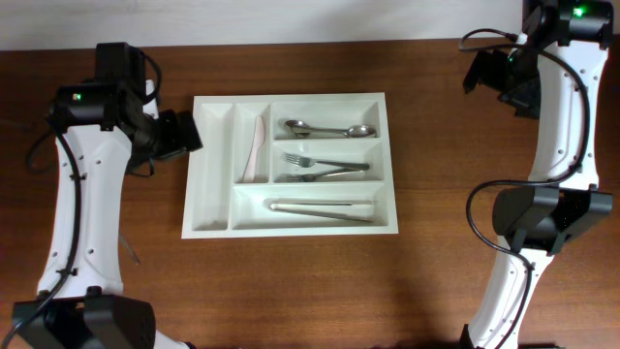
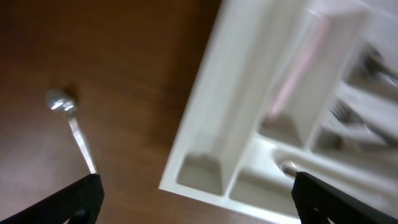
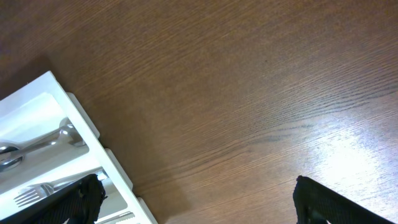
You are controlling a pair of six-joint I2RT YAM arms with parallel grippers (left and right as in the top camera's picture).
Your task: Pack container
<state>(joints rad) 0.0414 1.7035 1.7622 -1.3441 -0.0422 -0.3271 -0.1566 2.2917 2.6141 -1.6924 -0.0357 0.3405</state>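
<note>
The container is a large white cutlery tray in the middle of the table. Its leftmost upright compartment is empty; the one beside it holds a pale pink knife. The long compartments hold two spoons, forks and a long pale utensil. My left gripper is open and empty just off the tray's left edge. In the left wrist view the open jaws frame the tray's corner, and a loose metal spoon lies on the table. My right gripper is open and empty, far right of the tray.
The table is dark brown wood. The right wrist view shows the open jaws over bare wood, with the tray's right edge at the left. Cables hang from the right arm.
</note>
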